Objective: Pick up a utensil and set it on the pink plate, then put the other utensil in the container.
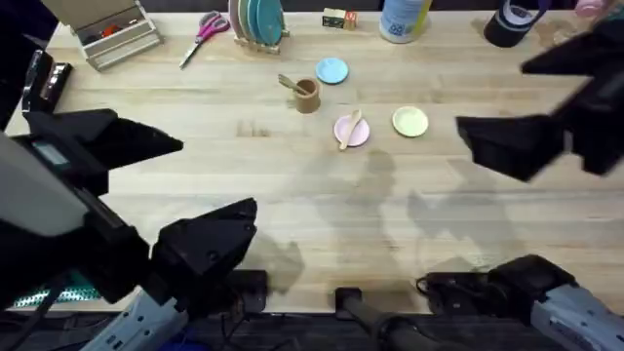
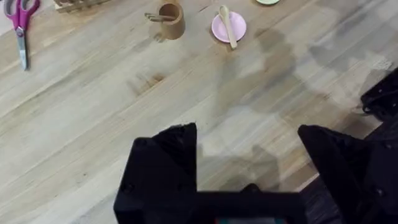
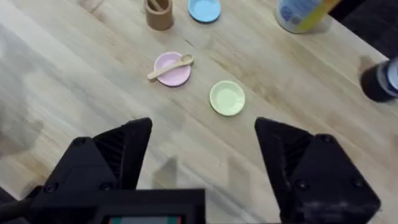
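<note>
The small wooden spoon (image 1: 349, 132) (image 2: 227, 25) (image 3: 168, 67) lies across the pink plate (image 1: 363, 135) (image 2: 219, 28) (image 3: 178, 76), its handle sticking over the near rim. Just left of it, the wooden fork (image 1: 289, 82) (image 2: 155, 17) leans in the brown wooden cup (image 1: 309, 97) (image 2: 172, 21) (image 3: 159, 14), one end poking out. My left gripper (image 1: 216, 175) (image 2: 249, 165) hovers open and empty over the table's near left. Also open and empty, my right gripper (image 1: 492, 97) (image 3: 205, 152) hangs at the right, well short of the plates.
A light blue plate (image 1: 332, 70) (image 3: 204, 9) sits behind the cup and a yellow-green plate (image 1: 410, 122) (image 3: 227, 98) right of the pink one. Along the back stand a dish rack (image 1: 258, 24), pink scissors (image 1: 205, 29) (image 2: 18, 25), a tray (image 1: 107, 34) and a white tub (image 1: 402, 19).
</note>
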